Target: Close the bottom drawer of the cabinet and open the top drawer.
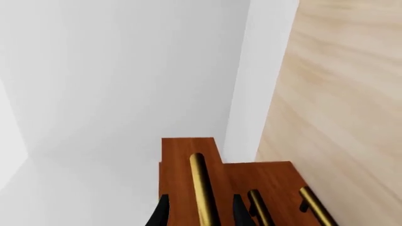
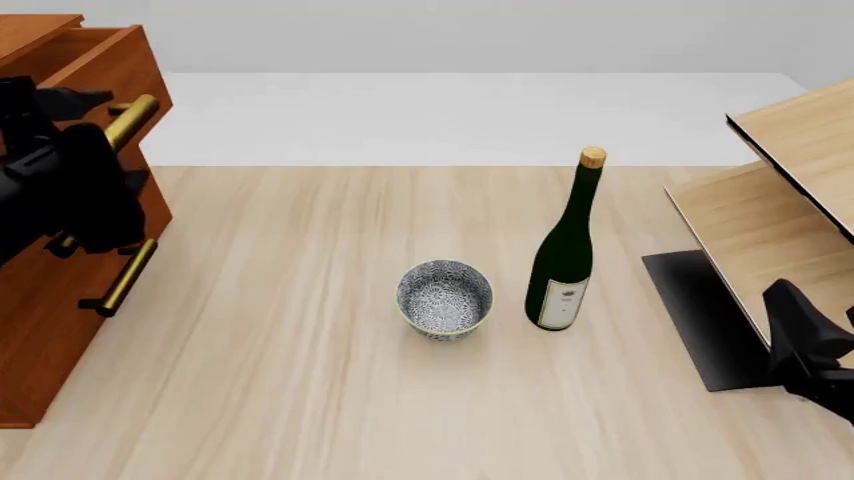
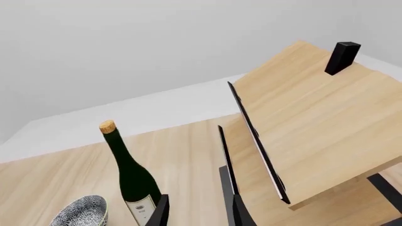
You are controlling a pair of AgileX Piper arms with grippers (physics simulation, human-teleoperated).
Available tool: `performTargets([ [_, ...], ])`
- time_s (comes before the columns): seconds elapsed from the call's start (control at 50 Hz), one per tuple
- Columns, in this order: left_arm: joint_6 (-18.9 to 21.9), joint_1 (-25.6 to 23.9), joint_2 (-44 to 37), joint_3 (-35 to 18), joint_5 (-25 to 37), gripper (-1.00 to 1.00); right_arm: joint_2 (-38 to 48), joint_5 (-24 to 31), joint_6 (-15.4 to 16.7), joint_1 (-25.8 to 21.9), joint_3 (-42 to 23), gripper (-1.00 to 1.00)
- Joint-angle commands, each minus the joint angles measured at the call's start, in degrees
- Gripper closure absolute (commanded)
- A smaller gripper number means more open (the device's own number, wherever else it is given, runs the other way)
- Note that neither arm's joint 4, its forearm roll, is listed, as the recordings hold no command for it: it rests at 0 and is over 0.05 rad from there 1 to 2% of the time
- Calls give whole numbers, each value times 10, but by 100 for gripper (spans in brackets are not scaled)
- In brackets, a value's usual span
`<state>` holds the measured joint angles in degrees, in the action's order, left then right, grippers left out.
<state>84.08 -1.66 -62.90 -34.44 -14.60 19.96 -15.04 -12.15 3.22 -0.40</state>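
The reddish-brown cabinet (image 2: 47, 350) stands at the table's left edge. Its top drawer (image 2: 100, 60) is pulled out, with its front (image 1: 182, 160) standing proud of the two below. My left gripper (image 2: 96, 112) is open, its fingers (image 1: 161, 214) on either side of that drawer's brass handle (image 1: 201, 186). The bottom drawer (image 1: 285, 181), nearest the tabletop, has a handle (image 1: 314, 207) and sits flush with the middle one. My right gripper (image 3: 196, 213) is open and holds nothing, low at the right (image 2: 798, 325), far from the cabinet.
A patterned bowl (image 2: 445, 298) and a green wine bottle (image 2: 563, 260) stand mid-table. A pale light-wood shelf unit (image 2: 787, 200) on a black base (image 2: 694, 310) fills the right side, close to my right gripper.
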Motion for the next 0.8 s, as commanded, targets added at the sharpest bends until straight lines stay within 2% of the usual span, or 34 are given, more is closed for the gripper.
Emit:
performTargets([
  [0.02,-10,-14,15,-1,14,-100,7,-4,-6,2,-1,-100],
  [0.28,-30,-33,26,-40,44,-100,16,-12,-12,5,-1,-100],
  [0.34,-49,-38,28,-66,67,-100,18,-13,-13,6,-1,-100],
  [0.44,-55,-41,35,-95,82,-100,16,-12,-14,4,-1,-100],
  [0.46,-77,-47,33,-120,106,-100,16,-11,-14,4,-1,-100],
  [0.48,-82,-48,32,-127,114,-100,16,-11,-14,4,-1,-100],
  [0.54,-78,-46,35,-136,116,-100,16,-11,-14,3,-1,-100],
  [0.6,-99,-40,39,-169,134,-100,18,-13,-15,4,-1,-100],
  [0.64,-132,-41,38,-208,164,-100,21,-16,-15,5,-1,-100],
  [0.72,-145,-20,52,-228,182,-100,22,-17,-15,5,-1,-100],
  [0.8,-221,-9,52,-303,265,-100,23,-19,-14,6,0,-100],
])
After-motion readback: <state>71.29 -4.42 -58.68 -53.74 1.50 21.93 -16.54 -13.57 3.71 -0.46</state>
